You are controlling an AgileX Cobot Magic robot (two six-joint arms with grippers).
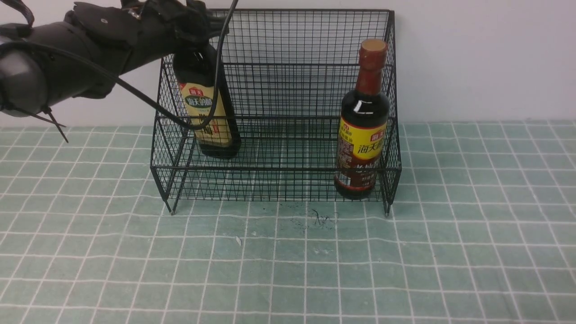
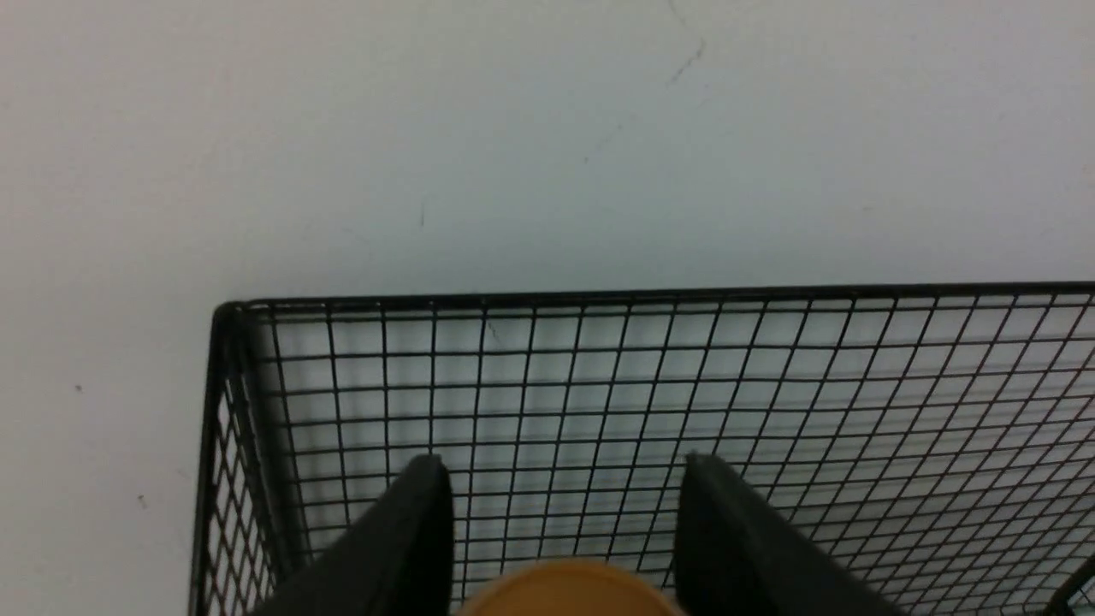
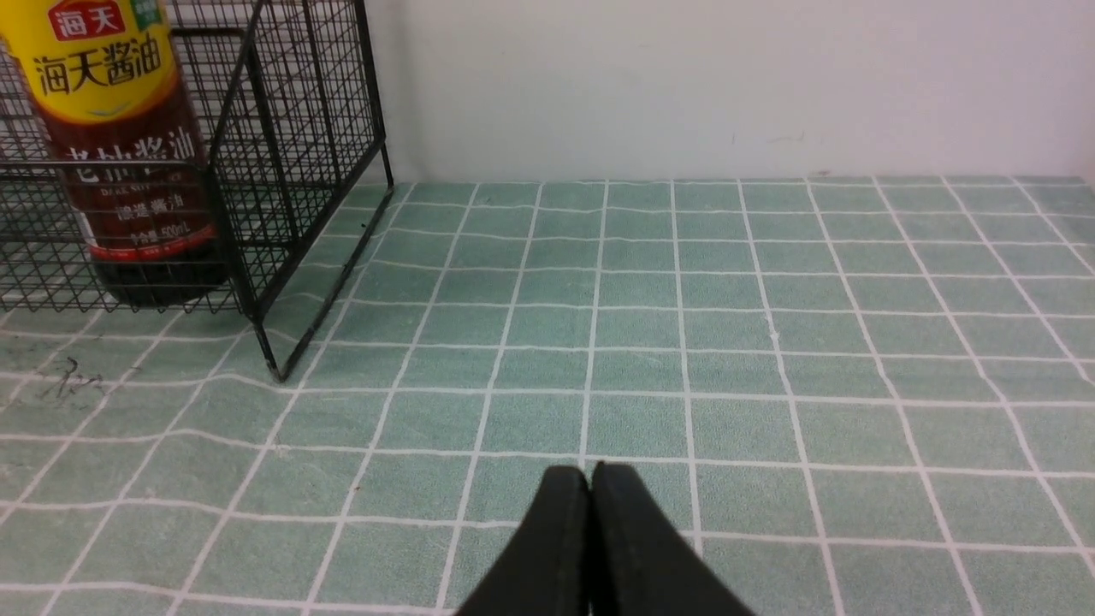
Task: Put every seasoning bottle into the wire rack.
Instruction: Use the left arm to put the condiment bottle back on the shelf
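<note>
Quick count btw: 2 seasoning bottles (1 gold-capped bottle (image 1: pixel 209 112), 1 red-neck bottle (image 1: pixel 362 130)), 1 wire rack (image 1: pixel 279 184), 1 desk (image 1: pixel 405 270), 2 end effectors (left end effector (image 2: pixel 562 470), right end effector (image 3: pixel 590 479)).

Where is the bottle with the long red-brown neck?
The red-brown-necked dark bottle stands upright in the black wire-mesh rack, at its front right corner, in the front view.
</note>
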